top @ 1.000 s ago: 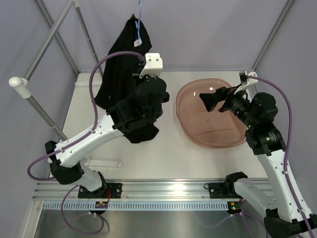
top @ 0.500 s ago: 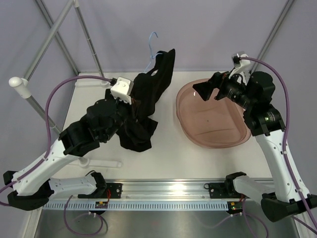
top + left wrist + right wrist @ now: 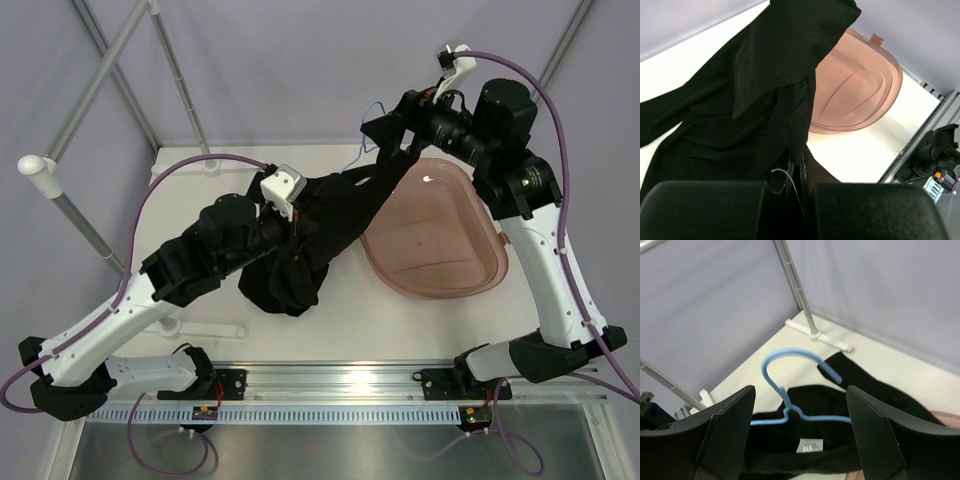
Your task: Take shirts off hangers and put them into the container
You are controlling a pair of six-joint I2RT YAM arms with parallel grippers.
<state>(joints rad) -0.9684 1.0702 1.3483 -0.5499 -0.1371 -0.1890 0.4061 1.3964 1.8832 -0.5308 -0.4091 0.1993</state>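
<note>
Shirt (image 3: 325, 215), black, stretches from the blue hanger (image 3: 786, 402) down to a bunched heap on the table (image 3: 340, 310). It lies beside the pink tub (image 3: 470, 285), not in it. The left claw (image 3: 801, 187) is pressed together on a fold of the cloth low down. The right claw (image 3: 800, 435) is spread wide, one finger on either side of the hanger's neck below the hook, and seems to touch neither wire nor collar. The step in hand looks like parting shirt from hanger, with the collar on the wire and the hanger not yet gripped. Next, the right claw probably needs to pinch the neck and hold it while the left draws the cloth off toward the tub.
</note>
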